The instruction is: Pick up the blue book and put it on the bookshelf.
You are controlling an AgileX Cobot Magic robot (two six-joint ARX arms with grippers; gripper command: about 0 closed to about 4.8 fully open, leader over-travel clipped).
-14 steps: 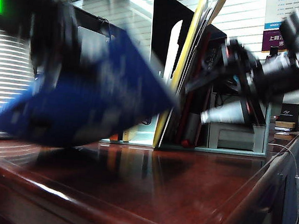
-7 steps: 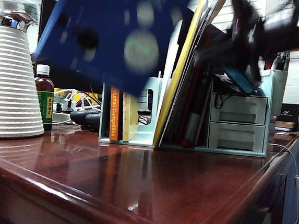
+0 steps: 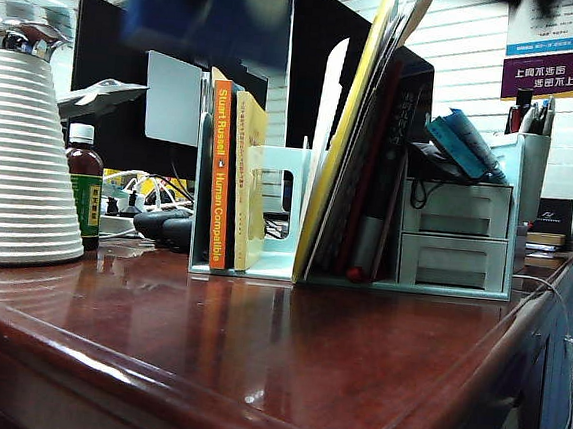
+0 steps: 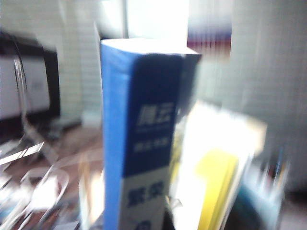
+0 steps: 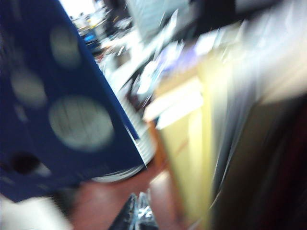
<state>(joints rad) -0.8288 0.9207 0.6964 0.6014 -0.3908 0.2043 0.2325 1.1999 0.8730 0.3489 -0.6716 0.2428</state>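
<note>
Red-brown bench (image 3: 283, 365) carries the mint-green bookshelf (image 3: 455, 239); the blue book (image 3: 199, 11) hangs high above its left bays, upright before the left wrist camera. This looks like the carry stage; next it must drop into a free slot. Left hand, unseen, apparently grips the book; right hand (image 5: 139, 213) is closed, empty.

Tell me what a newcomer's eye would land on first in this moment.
The blue book, a blurred slab at the top of the exterior view, hangs above the orange-spined "Human Compatible" book in the mint-green bookshelf. In the left wrist view its blue spine with a white band fills the middle. The right tool shows shut fingertips over the red-brown desk, beside the book's spotted cover.
</note>
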